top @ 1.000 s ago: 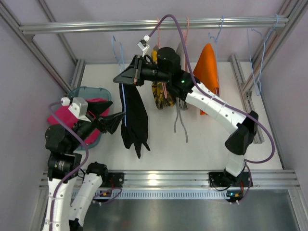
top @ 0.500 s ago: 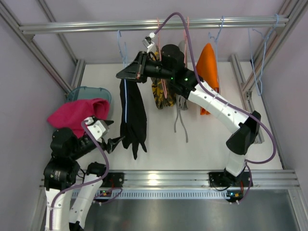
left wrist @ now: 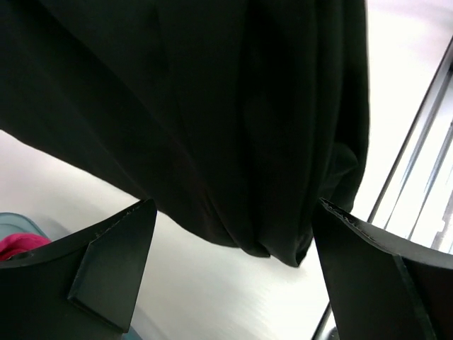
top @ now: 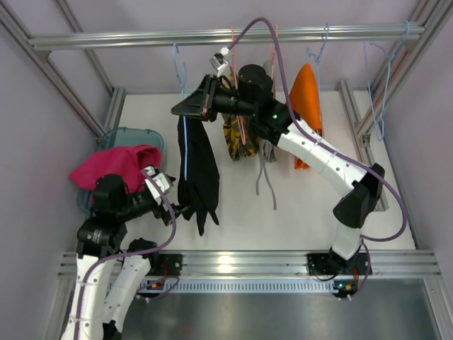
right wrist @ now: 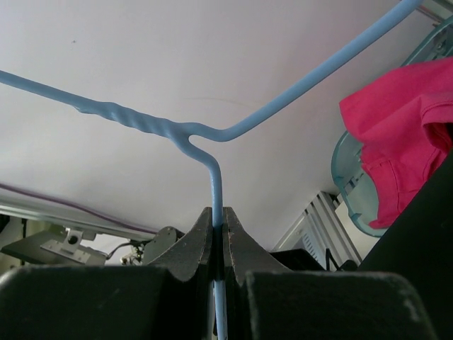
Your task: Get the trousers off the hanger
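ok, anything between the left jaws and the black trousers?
Nothing visible. The left jaws stand open at the lower end of the black trousers, bare cloth hanging just ahead of them. The blue hanger above is clamped in the right jaws.

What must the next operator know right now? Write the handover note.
Left gripper: open at the lower end of the black trousers, nothing gripped.
Right gripper: shut on the neck of the blue hanger, holding it up.
Black trousers: hanging from that hanger.
Pink trousers: draped over the teal bin, on the left.
Done: pink pair is off.
Left to do: close on the black pair and pull it off the hanger.
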{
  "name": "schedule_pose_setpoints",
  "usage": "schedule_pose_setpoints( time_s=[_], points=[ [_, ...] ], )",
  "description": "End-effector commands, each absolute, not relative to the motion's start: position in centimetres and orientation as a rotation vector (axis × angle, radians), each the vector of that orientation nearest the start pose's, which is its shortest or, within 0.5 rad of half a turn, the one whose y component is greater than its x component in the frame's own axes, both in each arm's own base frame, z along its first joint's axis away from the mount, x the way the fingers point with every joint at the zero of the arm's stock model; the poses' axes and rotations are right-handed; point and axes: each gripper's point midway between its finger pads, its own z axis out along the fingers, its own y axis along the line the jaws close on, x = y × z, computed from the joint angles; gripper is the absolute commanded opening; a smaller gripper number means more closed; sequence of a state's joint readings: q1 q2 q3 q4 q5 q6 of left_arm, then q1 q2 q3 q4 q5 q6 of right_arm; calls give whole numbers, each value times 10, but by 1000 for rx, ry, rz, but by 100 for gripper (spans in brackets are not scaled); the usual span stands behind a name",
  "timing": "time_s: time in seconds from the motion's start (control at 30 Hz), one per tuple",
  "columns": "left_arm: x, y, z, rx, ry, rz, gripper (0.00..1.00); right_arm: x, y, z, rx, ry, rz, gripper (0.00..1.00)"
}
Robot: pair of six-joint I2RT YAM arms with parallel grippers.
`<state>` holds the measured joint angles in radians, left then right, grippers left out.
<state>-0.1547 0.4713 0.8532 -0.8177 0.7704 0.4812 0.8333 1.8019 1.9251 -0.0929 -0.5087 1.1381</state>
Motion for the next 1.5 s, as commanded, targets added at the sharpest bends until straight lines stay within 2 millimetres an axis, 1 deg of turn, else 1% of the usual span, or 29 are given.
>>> schedule_pose_setpoints(
  time_s=[0.0,0.13,0.17,0.2,0.23,0.3,0.33,0.37,0.43,0.47,0.5,0.57,0.63,0.73,0.77,0.87,0.9,0.97,1.0,1.07,1.1,1.13,1.17,1.23,1.3,1.33,1.37,1.43,1.47],
  points=[
    [164,-133,278,1030,1490,-466,95,241,440,531,-284,1633,1955,0],
    [166,-140,279,1028,1471,-528,96,239,442,530,-287,1638,1969,0],
    [171,-142,285,1013,1444,-524,97,237,443,529,-288,1641,1975,0],
    [177,-140,283,979,1457,-517,98,237,443,529,-290,1641,1976,0],
    [181,-140,286,925,1466,-532,98,235,443,530,-294,1636,1979,0],
    [191,-138,293,874,1446,-513,93,233,444,530,-307,1633,1980,0],
    [193,-138,293,870,1449,-509,88,231,442,531,-322,1624,1979,0],
    [196,-138,291,866,1463,-509,75,230,442,530,-328,1626,1976,0],
    [199,-135,292,851,1471,-494,60,229,441,528,-345,1623,1963,0],
    [197,-135,294,851,1464,-488,44,229,440,527,-352,1621,1959,0],
    [196,-135,296,849,1455,-487,36,229,442,523,-357,1629,1954,0],
    [191,-133,301,832,1442,-482,14,229,441,520,-383,1623,1941,0],
    [190,-131,307,808,1434,-469,1,231,439,514,-408,1619,1917,0],
    [185,-123,322,771,1410,-422,0,242,436,499,-422,1638,1862,0],
    [184,-119,333,756,1391,-394,0,247,436,491,-421,1655,1843,0],
    [184,-114,351,705,1387,-378,0,261,432,472,-413,1702,1804,0],
    [180,-114,367,677,1367,-387,0,265,431,467,-411,1714,1792,0],
    [183,-110,381,625,1374,-390,0,266,430,457,-412,1737,1788,0],
    [178,-110,398,593,1355,-412,0,267,430,456,-414,1736,1787,0],
    [182,-110,414,556,1356,-431,0,266,431,448,-415,1757,1786,0],
    [184,-108,426,497,1345,-444,0,266,432,445,-418,1761,1781,0],
    [182,-105,445,479,1305,-432,0,266,433,443,-424,1765,1781,0],
    [186,-105,453,441,1306,-456,0,266,433,440,-425,1773,1778,0],
    [188,-101,484,368,1256,-472,0,264,436,434,-438,1788,1777,0],
    [189,-98,507,309,1212,-495,0,262,438,429,-449,1799,1776,0],
    [194,-98,513,292,1209,-505,0,261,439,426,-451,1807,1775,0],
    [190,-97,528,279,1177,-514,0,260,439,424,-458,1812,1774,0],
    [190,-100,542,264,1148,-548,0,257,442,418,-478,1826,1772,0],
    [185,-99,554,264,1118,-552,0,256,443,415,-484,1833,1771,0]
  ],
)
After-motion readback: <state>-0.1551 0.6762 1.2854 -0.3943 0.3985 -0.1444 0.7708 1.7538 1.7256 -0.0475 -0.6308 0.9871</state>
